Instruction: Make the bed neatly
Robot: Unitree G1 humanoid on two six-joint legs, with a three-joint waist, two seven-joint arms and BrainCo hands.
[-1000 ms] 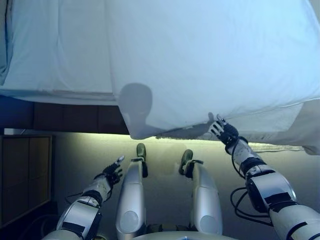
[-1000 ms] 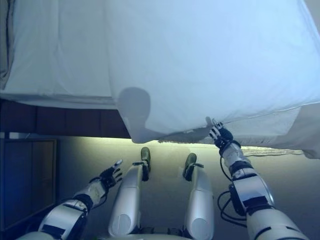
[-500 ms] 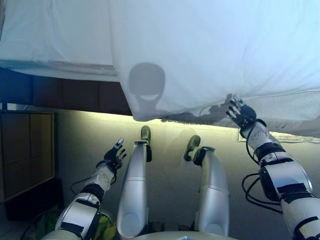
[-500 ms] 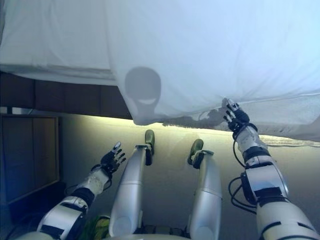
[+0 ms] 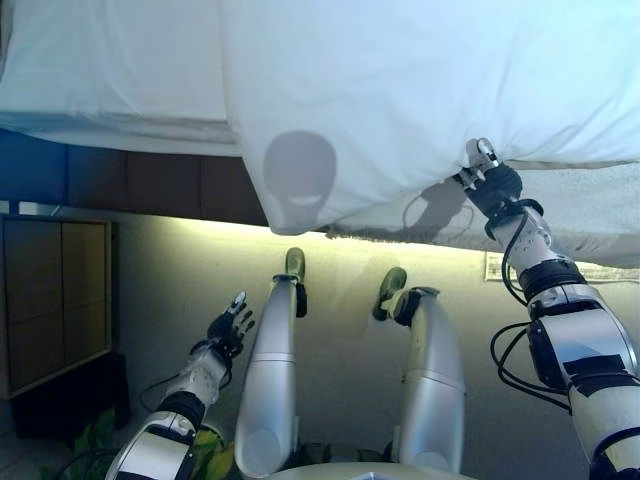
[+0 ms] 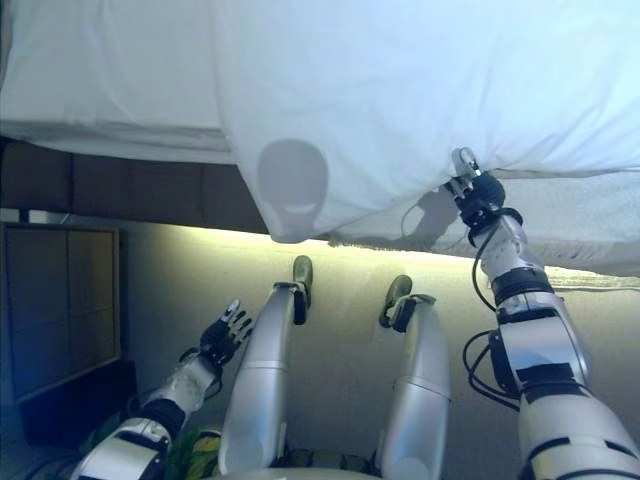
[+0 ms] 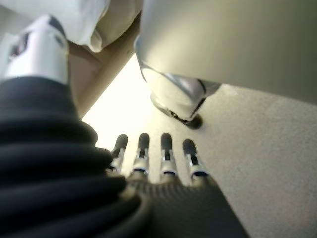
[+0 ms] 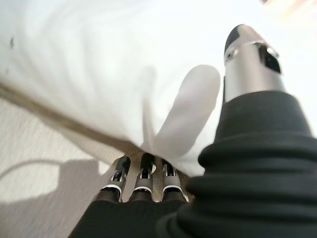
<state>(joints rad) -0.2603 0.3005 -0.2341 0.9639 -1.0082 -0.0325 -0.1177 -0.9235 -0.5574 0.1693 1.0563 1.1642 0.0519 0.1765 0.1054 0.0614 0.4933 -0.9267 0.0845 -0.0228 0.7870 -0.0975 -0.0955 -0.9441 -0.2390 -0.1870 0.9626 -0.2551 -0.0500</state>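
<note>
Right hand (image 5: 492, 183): raised to the hanging edge of the white duvet (image 5: 420, 90); in the right wrist view the fingertips (image 8: 142, 167) go under a fold of the cloth while the thumb (image 8: 250, 54) stands straight and free beside it. Whether the fingers pinch the cloth or only press it: cannot tell.
Left hand (image 5: 229, 328): low beside the robot, over the carpet (image 6: 340, 300), fingers spread and straight, holding nothing, touching nothing.
Duvet: lies across the bed, its near edge draped over the bed's side; 1 corner hangs lowest, to the left of the right hand.
Sheet (image 5: 110, 70): white, bare on the left part of the bed, where the duvet does not cover it.
Bed base (image 5: 150, 185): dark, shows under the sheet's edge at left.
Cabinet (image 5: 55, 290): wooden, stands on the floor at far left, below the bed base, well apart from both hands.
</note>
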